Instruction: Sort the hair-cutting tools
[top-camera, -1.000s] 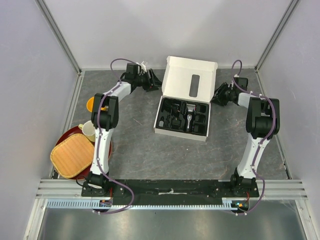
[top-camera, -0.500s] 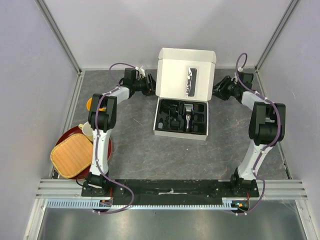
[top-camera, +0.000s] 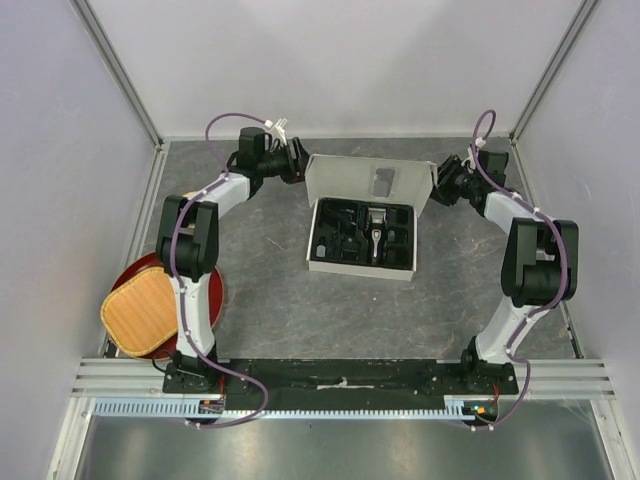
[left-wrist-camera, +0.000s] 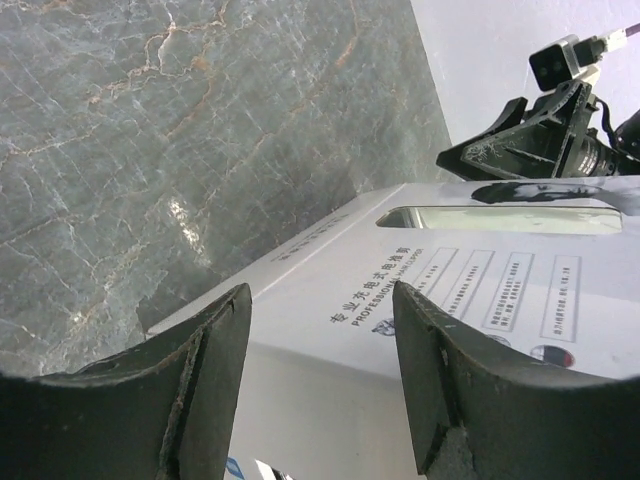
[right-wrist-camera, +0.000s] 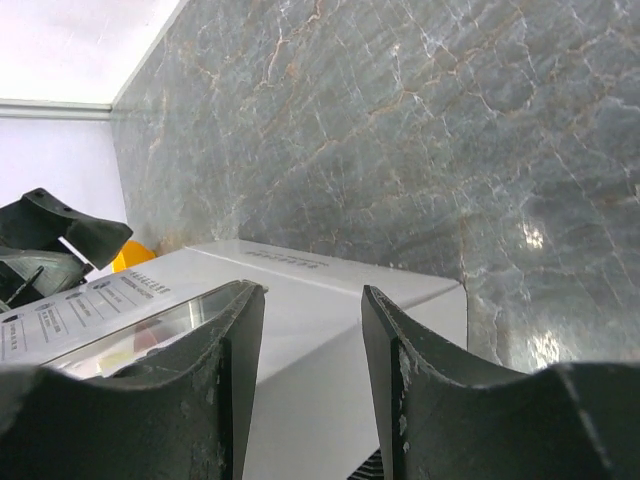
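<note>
The white cardboard box (top-camera: 360, 262) sits mid-table with its black tray showing. The black-and-silver hair clipper (top-camera: 376, 226) lies in the tray, with black guard combs (top-camera: 341, 238) to its left. The cable, brush and bottle cannot be made out. The box lid (top-camera: 368, 183) stands tilted forward over the tray. My left gripper (top-camera: 296, 166) is open at the lid's left back corner, and the printed lid (left-wrist-camera: 470, 285) fills its view between the fingers (left-wrist-camera: 215, 385). My right gripper (top-camera: 441, 186) is open at the lid's right back corner (right-wrist-camera: 330, 300).
A red tray with a woven mat (top-camera: 145, 312) lies at the near left by the left arm's base. An orange bowl (right-wrist-camera: 135, 257) peeks out behind the lid in the right wrist view. Grey walls and metal rails enclose the table.
The lid has swung from lying open at the back, through upright, to tilting forward over the tray. Both grippers have moved forward and up behind its corners.
</note>
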